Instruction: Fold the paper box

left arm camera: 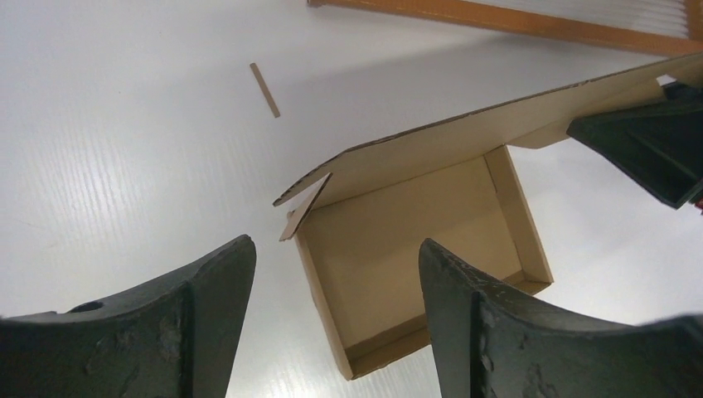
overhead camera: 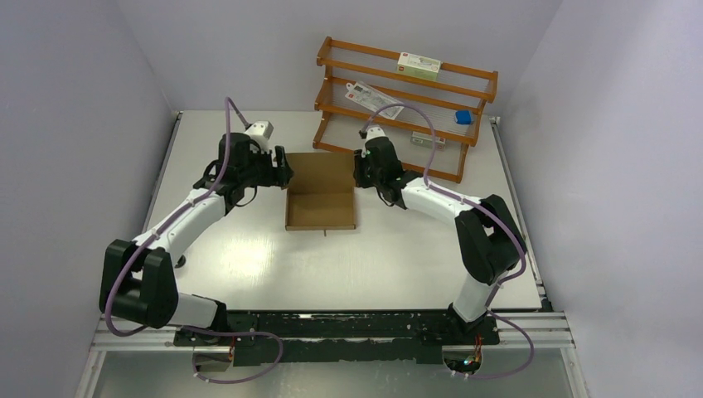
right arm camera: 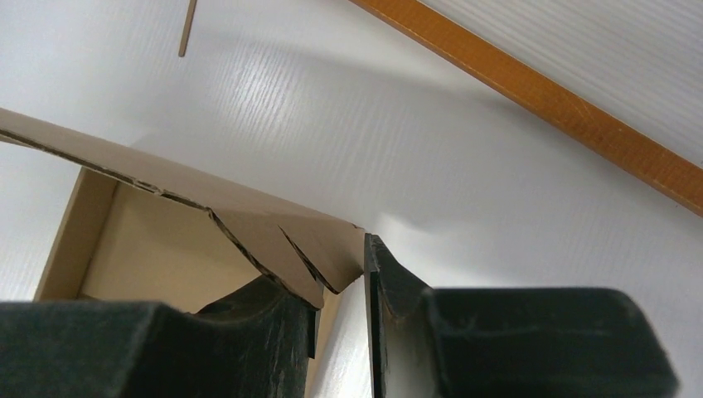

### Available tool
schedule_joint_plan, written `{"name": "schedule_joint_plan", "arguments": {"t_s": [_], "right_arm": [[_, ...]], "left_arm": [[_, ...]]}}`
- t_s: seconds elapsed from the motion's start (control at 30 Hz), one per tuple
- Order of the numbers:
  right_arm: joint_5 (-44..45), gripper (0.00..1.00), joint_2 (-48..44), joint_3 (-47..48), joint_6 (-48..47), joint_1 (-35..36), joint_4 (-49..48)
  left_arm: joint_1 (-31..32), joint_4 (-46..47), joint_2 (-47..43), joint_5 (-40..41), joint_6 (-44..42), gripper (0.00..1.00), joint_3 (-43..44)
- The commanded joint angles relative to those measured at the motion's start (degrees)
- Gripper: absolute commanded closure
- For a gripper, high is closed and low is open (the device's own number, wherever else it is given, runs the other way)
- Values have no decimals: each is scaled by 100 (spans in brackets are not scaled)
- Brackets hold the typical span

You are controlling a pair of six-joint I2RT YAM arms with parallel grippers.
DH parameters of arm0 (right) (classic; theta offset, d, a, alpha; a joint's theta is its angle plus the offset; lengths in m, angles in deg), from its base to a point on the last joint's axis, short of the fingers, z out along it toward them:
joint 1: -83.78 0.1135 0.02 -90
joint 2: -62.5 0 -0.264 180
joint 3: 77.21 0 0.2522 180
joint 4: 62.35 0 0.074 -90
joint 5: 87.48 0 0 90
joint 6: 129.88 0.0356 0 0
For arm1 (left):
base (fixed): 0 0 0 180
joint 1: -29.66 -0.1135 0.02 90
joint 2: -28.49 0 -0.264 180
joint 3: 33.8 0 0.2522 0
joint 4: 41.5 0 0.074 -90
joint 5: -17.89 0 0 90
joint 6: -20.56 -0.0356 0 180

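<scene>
While the right end effector (right arm camera: 341, 278) is partly open around the paper box (overhead camera: 321, 207) flap, the left end effector (left arm camera: 336, 249) gapes empty.

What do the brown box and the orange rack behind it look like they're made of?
The paper box looks like thin corrugated cardboard, matte brown; its cut edges show fluting. The rack seems stained wood, orange-brown with a slight sheen; its pale ribbed shelves may be plastic.
</scene>
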Motion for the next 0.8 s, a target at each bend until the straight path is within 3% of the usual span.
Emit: {"name": "schedule_joint_plan", "arguments": {"t_s": [0.0, 0.33, 0.6, 0.77], "right_arm": [[-123, 72, -144, -121, -349, -37, -274], [-239, 75, -191, -244, -525, -92, -405], [-388, 91, -235, -300, -122, -65, -518], [101, 95, -190, -221, 290, 56, -337]], "left_arm": [[-203, -230, -103, -585, -659, 23, 50], [-345, -248, 793, -1424, -975, 29, 452], [-336, 163, 722, -1723, -508, 65, 219], [-239, 641, 603, -1545, 48, 77, -15]]}}
